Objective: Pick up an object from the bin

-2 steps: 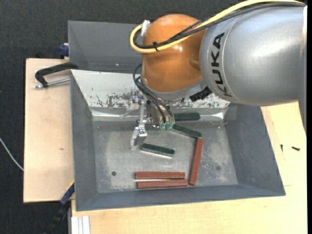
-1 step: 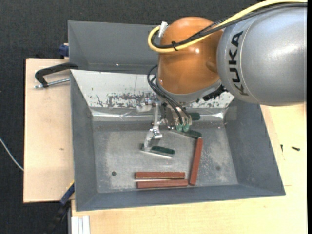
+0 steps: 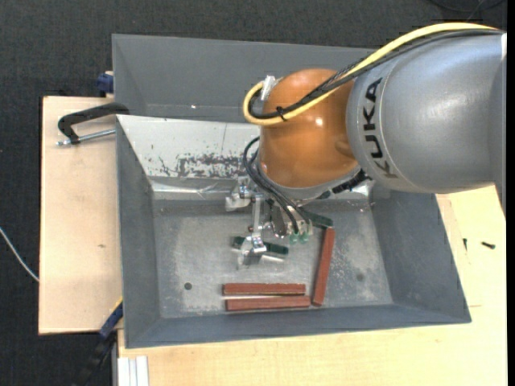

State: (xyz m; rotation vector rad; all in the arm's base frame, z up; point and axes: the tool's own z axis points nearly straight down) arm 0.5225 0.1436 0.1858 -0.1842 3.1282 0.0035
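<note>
Down low in the middle of the grey metal bin (image 3: pixel 133 240): the gripper (image 3: pixel 256 246), hung from a big grey arm (image 3: pixel 442 111) reaching in from the right. Printed in black capitals along that arm, turned on its side: KUKA (image 3: pixel 372 131). Between arm and gripper, a glossy orange cover (image 3: pixel 310 135), with a yellow cable (image 3: pixel 386 45) looped over its top. Cannot tell how far open the gripper, nor whether holding anything; too much small metalwork crowded together there to make out. Right at the gripper's tip, touching or just beside it, a small dark green thing (image 3: pixel 275 248), low on the bin floor, a little toward the front of the middle; exact shape too small to tell. Another scrap of dark green (image 3: pixel 322 221) to the right of that, under the edge of the orange cover, at the upper end of a red-brown bar (image 3: pixel 323 265). That bar long and narrow, lying nearly front to back, right of the gripper and apart from it. Two more bars of the same kind and colour near the front wall, lying left to right, side by side and touching along their length: rear bar (image 3: pixel 264 289), front bar (image 3: pixel 267 303), right ends close to the lower end of the first. On the sloping back wall, a band of dark specks (image 3: pixel 201 165). On the floor toward the left front, one small dark spot (image 3: pixel 187 286)
</note>
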